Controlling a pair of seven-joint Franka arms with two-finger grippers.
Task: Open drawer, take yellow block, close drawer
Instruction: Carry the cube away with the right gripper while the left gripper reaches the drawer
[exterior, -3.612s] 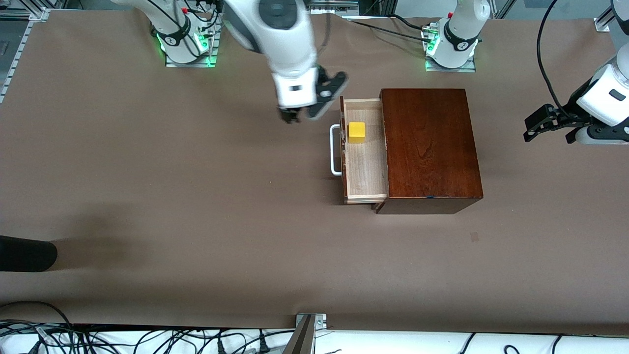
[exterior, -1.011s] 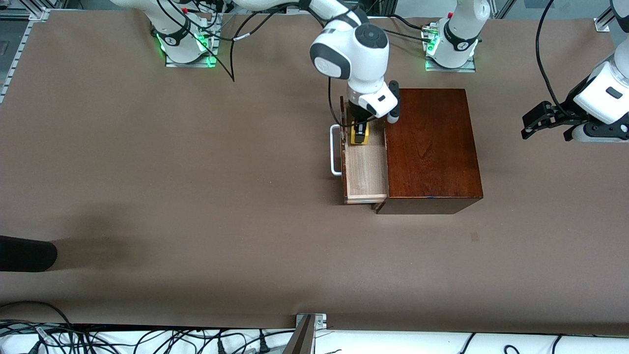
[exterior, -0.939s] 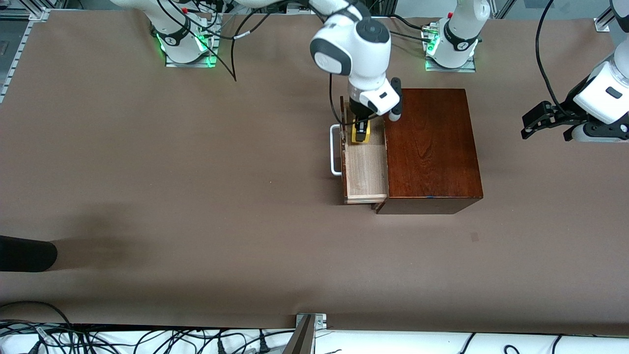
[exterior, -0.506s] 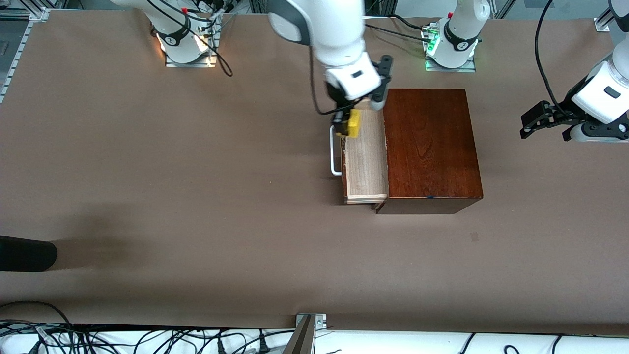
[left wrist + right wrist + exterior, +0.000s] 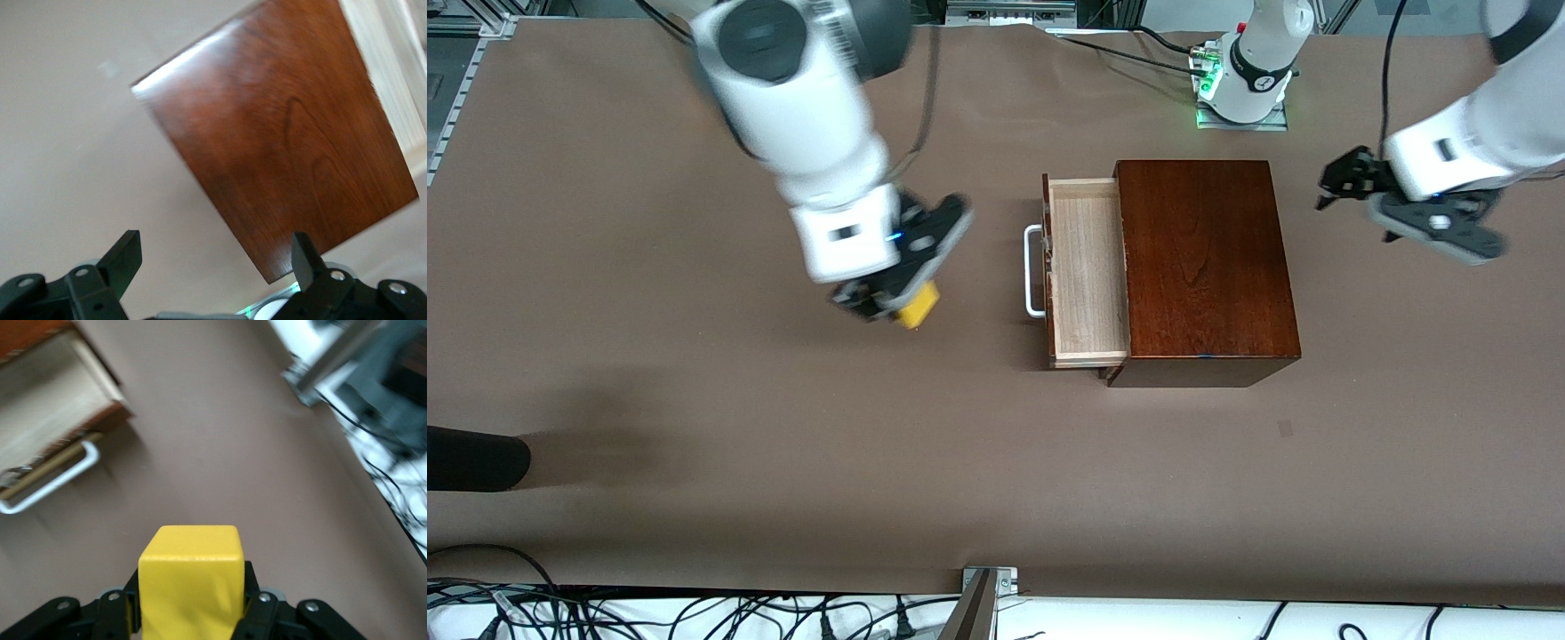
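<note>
My right gripper (image 5: 885, 307) clamps the block (image 5: 919, 308) over bare table; the open drawer (image 5: 1086, 267), handle (image 5: 1033, 271) facing it, lies nearer my right arm (left gripper (image 5: 1352, 182) spread, moving in high toward the box (image 5: 1205, 267)).

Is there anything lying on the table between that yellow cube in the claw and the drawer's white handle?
No. In the front view, only bare brown table separates the yellow block, gripped in the right claw, from the drawer's white handle.
</note>
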